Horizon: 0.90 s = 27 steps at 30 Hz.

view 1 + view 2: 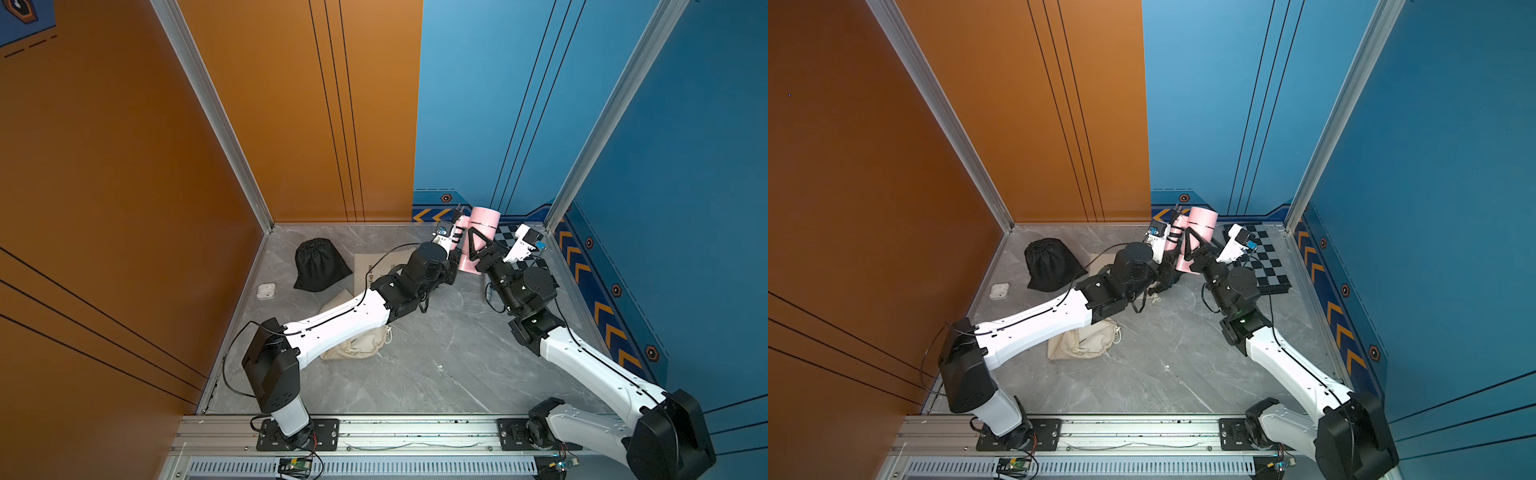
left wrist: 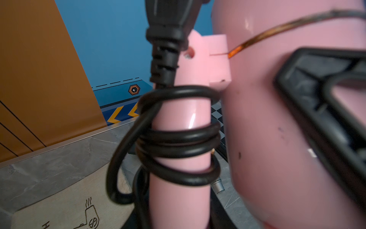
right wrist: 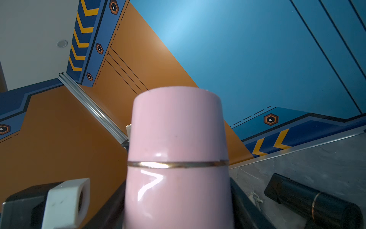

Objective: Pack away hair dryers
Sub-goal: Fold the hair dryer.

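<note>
The pink hair dryer [image 1: 484, 220] [image 1: 1202, 220] is held tilted above the back of the table, between both arms. My left gripper [image 1: 452, 266] [image 2: 178, 218] is shut on its handle [image 2: 180, 119], which has black cord wound round it and the plug sticking up. My right gripper [image 1: 478, 253] [image 3: 178, 214] is shut on the barrel [image 3: 178, 138], below its gold ring. A black hair dryer [image 3: 313, 202] lies on the table beside the right gripper; the arm hides it in both top views.
A black drawstring bag [image 1: 320, 266] sits at the back left. A flat beige printed bag [image 1: 374, 266] and a crumpled beige bag [image 1: 361, 345] lie under the left arm. Also here: a white earbud case [image 1: 266, 291], a chessboard [image 1: 1262, 257], a grey microphone [image 2: 217, 186].
</note>
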Tool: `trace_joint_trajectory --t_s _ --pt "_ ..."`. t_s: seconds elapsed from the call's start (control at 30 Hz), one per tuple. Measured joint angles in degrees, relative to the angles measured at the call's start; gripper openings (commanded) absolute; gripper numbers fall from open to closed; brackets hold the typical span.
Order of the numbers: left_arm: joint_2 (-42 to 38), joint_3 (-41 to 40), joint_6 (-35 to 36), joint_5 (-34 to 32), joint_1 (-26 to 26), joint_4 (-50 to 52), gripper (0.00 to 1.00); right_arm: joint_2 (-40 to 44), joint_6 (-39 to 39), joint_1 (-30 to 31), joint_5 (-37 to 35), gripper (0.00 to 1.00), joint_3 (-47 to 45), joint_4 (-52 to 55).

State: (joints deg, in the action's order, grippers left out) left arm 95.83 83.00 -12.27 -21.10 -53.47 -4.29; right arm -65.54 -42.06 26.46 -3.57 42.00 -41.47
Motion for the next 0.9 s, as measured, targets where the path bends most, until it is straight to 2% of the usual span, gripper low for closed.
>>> trace_joint_trajectory --t_s 0.1,0.37,0.5,0.73,0.9 --pt "0.94 0.66 -1.95 -0.57 -0.44 -1.95 0.11 -1.33 -0.39 0.31 -1.14 0.3 -0.17 -3.19" --pt "1.62 1.62 -1.05 -0.96 -0.5 -2.12 0.14 -2.1 -0.42 -0.04 -1.4 0.3 -0.31 -5.25" --pt "1.6 1.62 -0.87 -0.74 -0.85 -2.84 0.26 -0.66 -0.37 -0.83 -0.31 0.3 -0.31 -3.82" --pt "-0.22 1.05 -0.85 3.23 -0.66 -2.36 0.57 2.32 -1.42 -4.55 7.3 0.29 -0.28 -0.35" --pt "-4.42 -1.88 -1.62 7.69 0.83 -2.32 0.63 3.04 -2.84 -6.01 13.2 0.28 -0.28 0.22"
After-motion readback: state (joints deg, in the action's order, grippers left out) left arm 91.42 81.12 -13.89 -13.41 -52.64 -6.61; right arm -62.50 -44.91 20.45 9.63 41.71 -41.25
